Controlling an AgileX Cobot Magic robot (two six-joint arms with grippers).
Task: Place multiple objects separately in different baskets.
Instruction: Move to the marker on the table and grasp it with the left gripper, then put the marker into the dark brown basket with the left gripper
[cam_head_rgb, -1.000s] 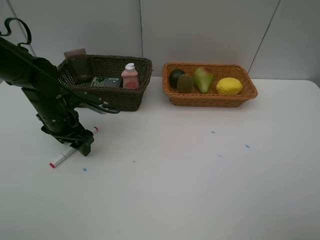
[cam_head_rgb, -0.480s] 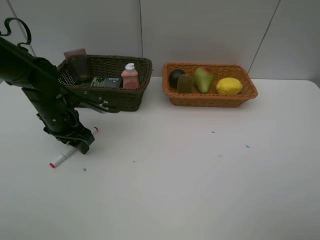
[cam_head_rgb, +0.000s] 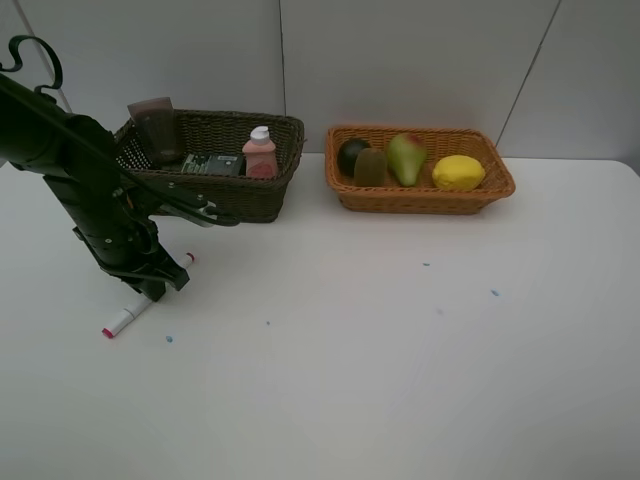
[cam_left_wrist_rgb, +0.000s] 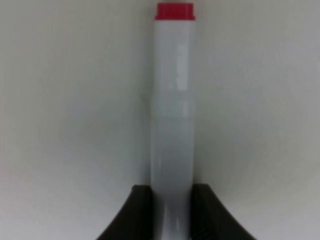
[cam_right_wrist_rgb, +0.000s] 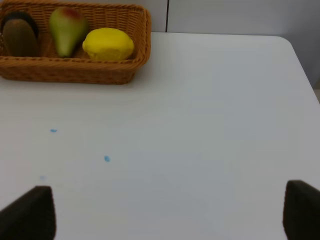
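Note:
A white red-tipped marker (cam_head_rgb: 125, 318) lies slanted on the table at the left. My left gripper (cam_head_rgb: 158, 288) is shut on its middle; in the left wrist view both fingers (cam_left_wrist_rgb: 137, 215) press the marker's barrel (cam_left_wrist_rgb: 172, 100). The dark olive-brown basket (cam_head_rgb: 250, 200) holds the mauve cup (cam_head_rgb: 155, 125), the green circuit board and the pink bottle (cam_head_rgb: 260, 155). The orange basket (cam_head_rgb: 420, 200) holds the mangosteen (cam_head_rgb: 351, 155), kiwi (cam_head_rgb: 371, 166), pear (cam_head_rgb: 405, 158) and lemon (cam_head_rgb: 458, 172). My right gripper (cam_right_wrist_rgb: 170, 215) is open and empty, seen only in its wrist view.
The white table (cam_head_rgb: 400, 350) stretches wide in front of both baskets, with a few small blue specks (cam_head_rgb: 494, 293). A grey wall (cam_head_rgb: 400, 60) stands right behind the baskets. The left arm (cam_head_rgb: 70, 160) leans over the table's left side.
My left gripper has closed on the marker. The marker's near red tip has shifted a little. Nothing else moved.

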